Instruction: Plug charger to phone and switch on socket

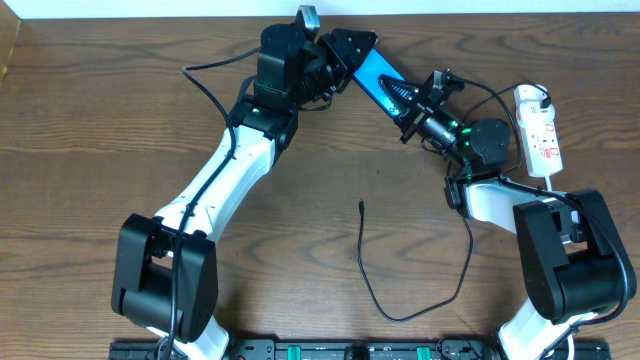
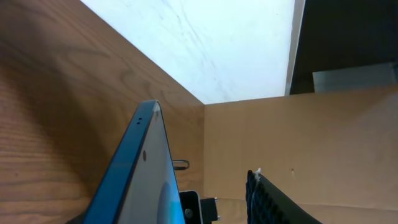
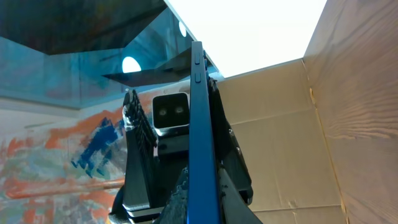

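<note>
**Phone held between your two arms, charger lying loose on the table.**

Overhead, the phone (image 1: 377, 72) slants across the far side of the table (image 1: 100, 120). The left gripper (image 1: 345, 52) is at its upper end and the right gripper (image 1: 408, 100) at its lower end. The charger (image 1: 361, 215) lies well apart near the middle, its plug tip free and its length looping toward the arm bases. The socket (image 1: 538, 130) sits at the right, beside your right arm. In your left wrist view the phone (image 2: 140, 180) stands on edge at the left. The ribbed finger (image 2: 273, 199) on the right is clear of it, so those jaws stand wide around it. In your right wrist view the phone (image 3: 200, 124) runs edge-on up the middle, pinched at the bottom between that gripper's dark fingers. Beyond, the left gripper's ribbed finger (image 3: 138, 143) stands apart from the phone's left face.
</note>
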Action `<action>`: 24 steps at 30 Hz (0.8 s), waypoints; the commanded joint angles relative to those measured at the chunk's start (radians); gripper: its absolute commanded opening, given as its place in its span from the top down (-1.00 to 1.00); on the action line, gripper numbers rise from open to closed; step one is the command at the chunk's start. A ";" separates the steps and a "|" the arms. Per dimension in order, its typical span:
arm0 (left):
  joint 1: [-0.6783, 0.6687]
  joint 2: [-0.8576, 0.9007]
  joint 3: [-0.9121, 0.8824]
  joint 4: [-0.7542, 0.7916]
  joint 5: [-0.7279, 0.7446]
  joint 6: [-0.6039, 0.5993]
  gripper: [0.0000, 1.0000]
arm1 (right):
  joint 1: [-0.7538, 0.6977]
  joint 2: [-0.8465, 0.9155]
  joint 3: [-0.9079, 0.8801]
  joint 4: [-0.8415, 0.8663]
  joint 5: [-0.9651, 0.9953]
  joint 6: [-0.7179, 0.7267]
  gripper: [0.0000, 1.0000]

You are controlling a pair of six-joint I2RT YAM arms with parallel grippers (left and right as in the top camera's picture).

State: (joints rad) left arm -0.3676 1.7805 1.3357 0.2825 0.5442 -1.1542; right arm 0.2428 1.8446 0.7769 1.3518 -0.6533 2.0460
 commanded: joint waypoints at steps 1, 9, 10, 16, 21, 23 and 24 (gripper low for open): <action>0.001 0.012 0.001 0.007 -0.005 0.036 -0.01 | 0.007 -0.007 0.013 0.010 0.019 0.006 0.98; -0.020 0.013 0.001 0.008 -0.006 0.089 0.00 | 0.008 -0.007 0.013 0.010 0.019 0.006 0.97; -0.026 0.013 0.001 0.008 -0.006 0.089 0.00 | 0.008 -0.007 0.013 0.010 0.019 0.006 0.98; -0.047 0.013 0.001 0.007 -0.049 0.088 0.08 | 0.008 -0.007 0.013 0.010 0.019 0.006 0.97; -0.047 0.013 0.001 0.004 -0.063 0.088 0.20 | 0.008 -0.007 0.013 0.010 0.019 0.006 0.97; -0.047 0.013 0.001 0.004 -0.066 0.088 0.24 | 0.008 -0.007 0.013 0.010 0.019 0.006 0.97; -0.047 0.013 0.001 0.004 -0.067 0.088 0.25 | 0.008 -0.007 0.013 0.010 0.019 0.005 0.97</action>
State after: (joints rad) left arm -0.4053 1.7805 1.3354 0.2756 0.4866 -1.0912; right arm 0.2424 1.8446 0.7769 1.3582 -0.6346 2.0464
